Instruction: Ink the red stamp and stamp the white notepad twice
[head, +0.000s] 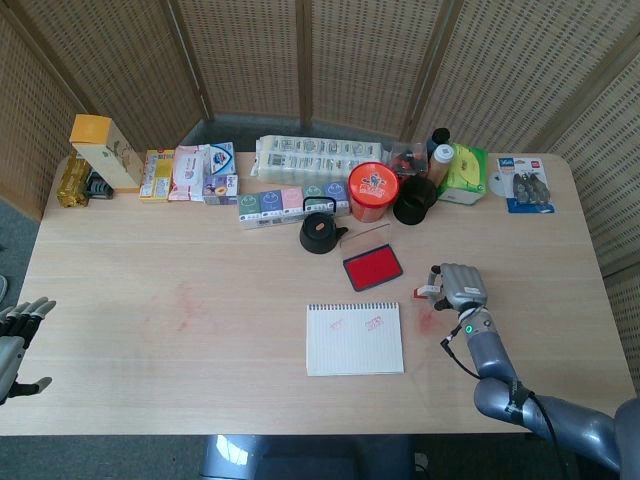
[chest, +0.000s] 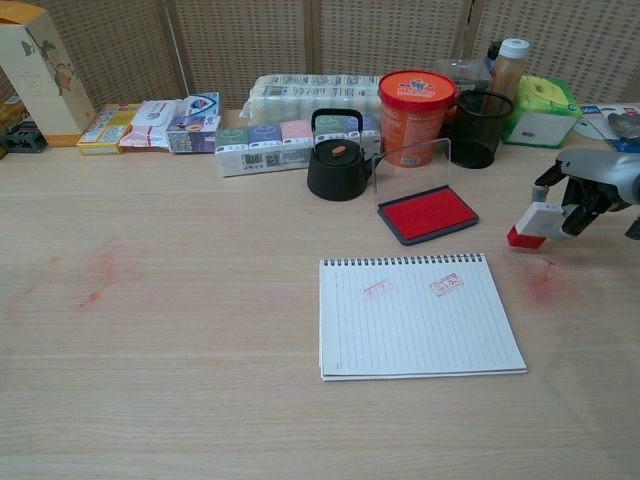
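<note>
The white notepad (head: 355, 339) (chest: 418, 315) lies at the table's middle front with two faint red marks near its top edge. Behind it sits the open red ink pad (head: 372, 267) (chest: 428, 213). My right hand (head: 459, 287) (chest: 590, 188) grips the red stamp (head: 421, 293) (chest: 530, 224), a white block with a red base, tilted and low over the table to the right of the notepad. The stamp's red end is at or just above the wood; contact is unclear. My left hand (head: 18, 335) hangs open off the table's left edge, holding nothing.
A black teapot (chest: 338, 157), orange tub (chest: 415, 101), black mesh cup (chest: 478, 128) and a row of boxes (chest: 287, 143) line the back. Red ink smudges mark the wood at left (chest: 100, 268) and under the stamp (chest: 543, 284).
</note>
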